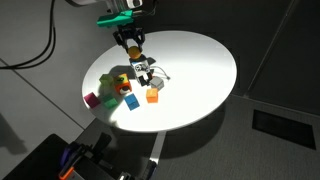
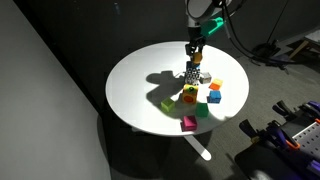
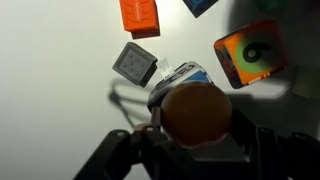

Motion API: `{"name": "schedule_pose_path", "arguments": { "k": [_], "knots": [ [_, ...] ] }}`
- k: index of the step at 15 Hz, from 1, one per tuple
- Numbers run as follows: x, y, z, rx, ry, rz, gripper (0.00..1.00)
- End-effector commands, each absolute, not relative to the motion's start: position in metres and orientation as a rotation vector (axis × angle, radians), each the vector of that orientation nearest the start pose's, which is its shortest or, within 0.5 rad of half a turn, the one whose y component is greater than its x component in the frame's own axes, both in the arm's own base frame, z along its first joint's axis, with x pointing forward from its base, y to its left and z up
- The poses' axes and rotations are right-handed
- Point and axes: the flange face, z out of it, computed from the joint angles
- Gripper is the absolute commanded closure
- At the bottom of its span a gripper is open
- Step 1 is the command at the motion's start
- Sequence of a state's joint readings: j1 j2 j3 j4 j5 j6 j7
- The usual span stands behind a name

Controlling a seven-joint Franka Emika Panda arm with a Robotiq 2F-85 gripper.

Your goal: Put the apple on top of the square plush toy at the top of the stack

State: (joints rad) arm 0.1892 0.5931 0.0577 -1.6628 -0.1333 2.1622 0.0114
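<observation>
The pincer (image 3: pixel 193 138) is clamped on the apple (image 3: pixel 195 110), holding it directly over the square plush toy (image 3: pixel 183 76) that tops the stack (image 2: pixel 192 72); an orange cube (image 3: pixel 139 15) lies near it on the white tabletop (image 1: pixel 200 60).

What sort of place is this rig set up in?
Probably a lab or workshop: a round white table on dark floor, loose black cables, and dark equipment with coloured wiring at the edge. Small coloured toy cubes suggest a manipulation test bench.
</observation>
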Motion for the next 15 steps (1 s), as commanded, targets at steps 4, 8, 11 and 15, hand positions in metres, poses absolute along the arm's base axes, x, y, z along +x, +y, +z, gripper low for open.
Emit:
{"name": "schedule_pose_path", "arguments": {
  "k": [4,8,11,15],
  "knots": [
    [0.670,0.165,0.251,-3.197,-0.489,0.174,0.56],
    [0.672,0.165,0.247,-3.201,-0.482,0.197,0.56],
    [0.672,0.164,0.244,-3.203,-0.482,0.210,0.56],
    [0.671,0.163,0.239,-3.204,-0.481,0.238,0.56]
  ]
}}
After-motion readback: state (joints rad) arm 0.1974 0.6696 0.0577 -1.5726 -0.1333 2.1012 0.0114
